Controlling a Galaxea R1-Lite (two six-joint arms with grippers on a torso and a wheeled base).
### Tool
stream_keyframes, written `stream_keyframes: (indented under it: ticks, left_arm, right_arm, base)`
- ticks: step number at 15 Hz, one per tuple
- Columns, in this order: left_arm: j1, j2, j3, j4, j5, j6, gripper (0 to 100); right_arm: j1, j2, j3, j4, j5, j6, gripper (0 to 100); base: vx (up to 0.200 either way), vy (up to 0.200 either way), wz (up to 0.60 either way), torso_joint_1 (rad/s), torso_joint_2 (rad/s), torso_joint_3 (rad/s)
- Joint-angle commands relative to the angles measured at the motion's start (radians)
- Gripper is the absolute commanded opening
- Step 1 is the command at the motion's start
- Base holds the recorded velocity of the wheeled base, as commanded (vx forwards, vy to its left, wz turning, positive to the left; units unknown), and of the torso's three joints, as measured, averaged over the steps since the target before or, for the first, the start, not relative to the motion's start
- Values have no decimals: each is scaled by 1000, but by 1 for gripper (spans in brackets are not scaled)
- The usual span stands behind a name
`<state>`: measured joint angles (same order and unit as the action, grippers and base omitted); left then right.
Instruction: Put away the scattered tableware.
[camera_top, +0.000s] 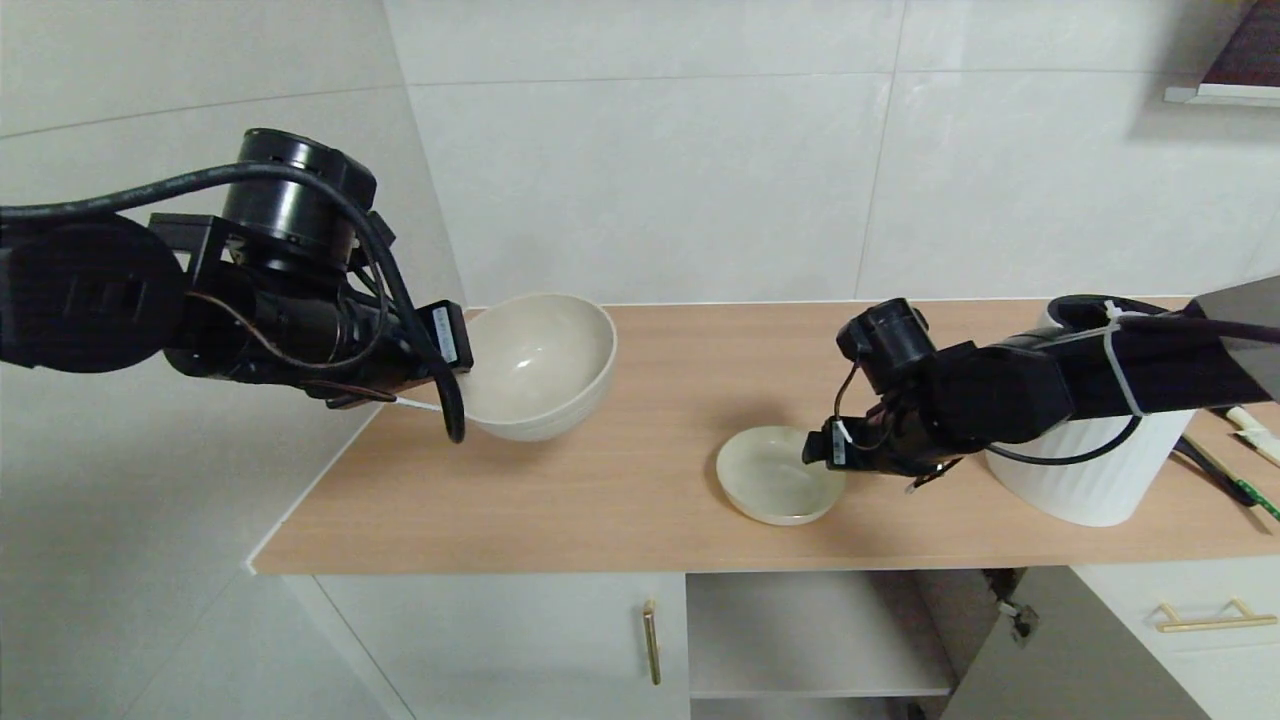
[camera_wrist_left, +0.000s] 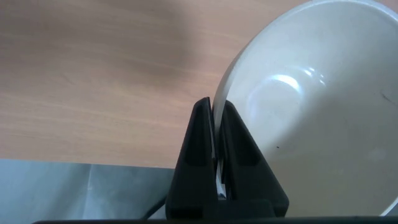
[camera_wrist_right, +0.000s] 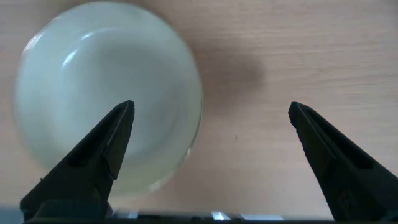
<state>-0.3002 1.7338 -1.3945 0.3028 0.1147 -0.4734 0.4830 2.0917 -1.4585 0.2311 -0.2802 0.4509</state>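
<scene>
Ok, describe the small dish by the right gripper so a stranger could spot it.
On the wooden countertop, look near the front edge, left of the white ribbed container. The small dish lies there, far shallower than the deep bowl pinched in the left gripper.

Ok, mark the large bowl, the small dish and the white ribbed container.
large bowl (camera_top: 545, 355), head view, inner wall.
small dish (camera_top: 770, 480), head view, centre of its hollow.
white ribbed container (camera_top: 1090, 490), head view, front wall.

The small dish (camera_top: 778, 475) sits on the counter (camera_top: 640, 500), bowl (camera_top: 540, 365) left of it, container (camera_top: 1090, 475) right.
</scene>
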Motion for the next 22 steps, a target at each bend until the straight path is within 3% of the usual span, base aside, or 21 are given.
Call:
stream_keyframes:
  ticks: [1, 3, 4, 10, 14, 16, 22]
  left_arm:
    - [0, -20, 0, -2, 0, -1, 0]
    - [0, -19, 2, -2, 2, -1, 0]
    - [0, -20, 2, -2, 2, -1, 0]
    - [0, -28, 2, -1, 0, -1, 0]
    - [-16, -57, 11, 2, 7, 1, 0]
    - [-43, -83, 65, 2, 8, -1, 0]
    - [-54, -88, 95, 1, 22, -10, 0]
  right_arm:
    - [-1, 53, -28, -3, 1, 20, 100]
    - [-1, 62, -31, -3, 7, 22, 100]
    - [-1, 74, -33, -4, 7, 23, 0]
    - [0, 77, -46, -3, 7, 43, 0]
    - [36, -128, 3, 47, 9, 51, 0]
    - [59, -236, 46, 79, 9, 52, 0]
    - [88, -338, 109, 76, -2, 123, 0]
  base:
    - [0, 0, 0, 0, 0, 0]
    - [0, 0, 0, 0, 0, 0]
    - [0, 0, 0, 0, 0, 0]
    - [0, 0, 0, 0, 0, 0]
    - [0, 0, 0, 0, 0, 0]
    - [0, 0, 0, 0, 0, 0]
    - [-33, 0, 0, 0, 0, 0]
